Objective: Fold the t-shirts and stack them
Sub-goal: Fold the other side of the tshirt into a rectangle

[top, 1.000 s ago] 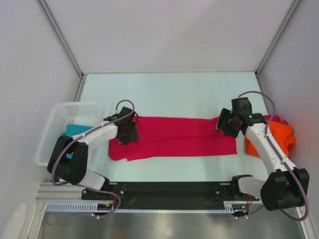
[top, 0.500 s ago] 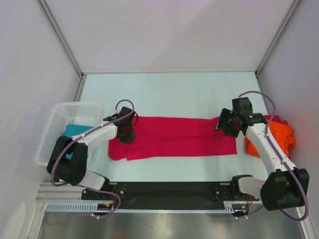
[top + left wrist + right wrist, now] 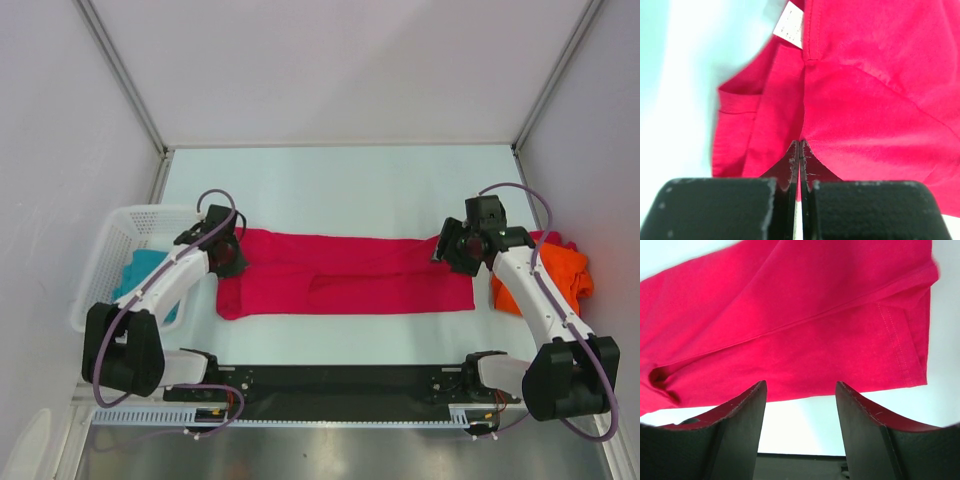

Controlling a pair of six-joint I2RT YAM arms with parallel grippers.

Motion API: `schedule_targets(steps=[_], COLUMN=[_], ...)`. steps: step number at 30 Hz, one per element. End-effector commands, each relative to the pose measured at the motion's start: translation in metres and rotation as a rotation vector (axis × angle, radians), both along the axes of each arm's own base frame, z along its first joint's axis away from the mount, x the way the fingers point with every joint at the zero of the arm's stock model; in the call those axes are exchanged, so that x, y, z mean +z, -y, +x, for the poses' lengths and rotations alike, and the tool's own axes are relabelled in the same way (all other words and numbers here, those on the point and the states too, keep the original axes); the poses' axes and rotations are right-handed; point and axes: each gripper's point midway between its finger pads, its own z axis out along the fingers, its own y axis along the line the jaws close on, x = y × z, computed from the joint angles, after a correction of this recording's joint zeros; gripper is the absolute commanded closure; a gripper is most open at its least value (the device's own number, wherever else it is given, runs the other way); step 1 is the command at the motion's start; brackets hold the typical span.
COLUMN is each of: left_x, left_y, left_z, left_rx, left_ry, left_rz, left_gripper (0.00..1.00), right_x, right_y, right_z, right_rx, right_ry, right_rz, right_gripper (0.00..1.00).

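White tabletop (image 3: 340,190) carries the pink shirt (image 3: 350,285). The left gripper (image 3: 228,257) pinches its left end and the right gripper (image 3: 452,250) gapes over its right. Close there before lifting evenly.

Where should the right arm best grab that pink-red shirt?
Likely the right-end corner of the crimson t-shirt, coming straight down from above: the cloth lies flat on the table, so only an edge gives the open right gripper something to pinch.
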Motion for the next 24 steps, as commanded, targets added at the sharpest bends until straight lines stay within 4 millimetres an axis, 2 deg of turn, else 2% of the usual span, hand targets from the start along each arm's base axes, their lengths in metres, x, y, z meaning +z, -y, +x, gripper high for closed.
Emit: schedule_targets(steps=[1,9,13,15,18,19,21,22,24], left_x=[0.016,0.009,0.004,0.002,0.001,0.002,0.006,0.008,0.016], left_y=[-0.019,-0.023,-0.019,-0.017,-0.014,-0.014,-0.013,-0.014,-0.017], left_z=[0.004,0.002,0.004,0.004,0.004,0.004,0.005,0.006,0.008], left_rx=[0.014,0.020,0.011,0.002,-0.016,-0.016,-0.023,-0.020,-0.018], left_ry=[0.040,0.023,0.012,0.004,-0.005,-0.004,0.010,0.013,0.026], left_rz=[0.020,0.003,-0.017,-0.023,-0.036,-0.041,-0.046,-0.047,-0.040], left_gripper=[1.00,1.00,0.99,0.96,0.72,0.55,0.45,0.35,0.32], right_x=[0.000,-0.018,-0.020,-0.020,-0.022,-0.024,-0.025,-0.025,-0.025], right_y=[0.006,0.020,0.022,0.022,0.029,0.029,0.030,0.030,0.029], right_z=[0.007,0.003,0.002,0.002,0.002,0.002,0.001,0.001,0.002], right_rx=[-0.016,-0.065,-0.070,-0.070,-0.087,-0.089,-0.087,-0.086,-0.086], right_ry=[0.015,-0.048,-0.051,-0.052,-0.057,-0.061,-0.065,-0.065,-0.063], right_rz=[-0.024,-0.066,-0.073,-0.074,-0.106,-0.109,-0.114,-0.113,-0.109], right_gripper=[0.36,0.35,0.35,0.35,0.35,0.35,0.35,0.35,0.35])
